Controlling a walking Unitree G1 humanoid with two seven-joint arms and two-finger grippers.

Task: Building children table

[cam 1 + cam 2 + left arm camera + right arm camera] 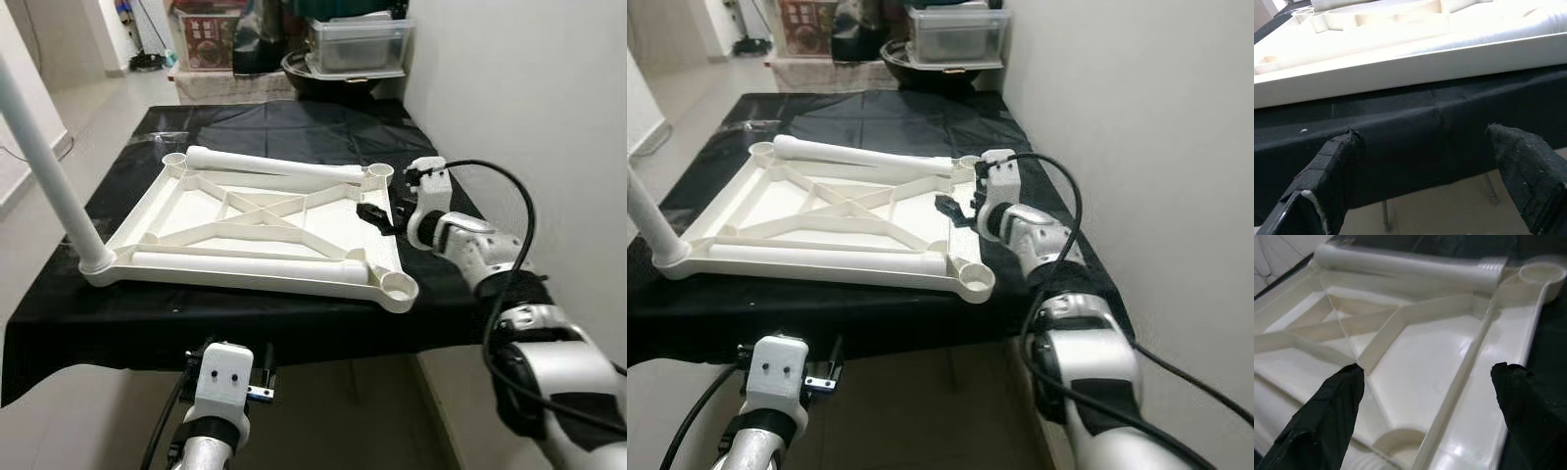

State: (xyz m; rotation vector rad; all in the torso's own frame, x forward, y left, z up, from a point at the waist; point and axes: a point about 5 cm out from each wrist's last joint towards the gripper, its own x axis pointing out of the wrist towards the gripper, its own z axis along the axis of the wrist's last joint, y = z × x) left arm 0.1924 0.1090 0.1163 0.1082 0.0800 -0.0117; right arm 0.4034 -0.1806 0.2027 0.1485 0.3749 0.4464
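The upturned tabletop (245,220) lay on the black-covered surface (294,122), two loose legs (250,266) resting across it. The right gripper (377,215), fingers spread, hovered at its right edge, nearer than the left gripper (230,377), spread below the front edge.

Your right arm is reaching forward along your right side, its silver forearm and white wrist housing angled inward, a black cable looping over it. Your right gripper (376,215) is pointing toward your left with its two black fingers (1332,416) spread wide apart, nothing between them. Your left arm is sitting low and close to your body, wrist raised, and your left gripper (1425,181) is facing forward with fingers parted, also holding nothing.
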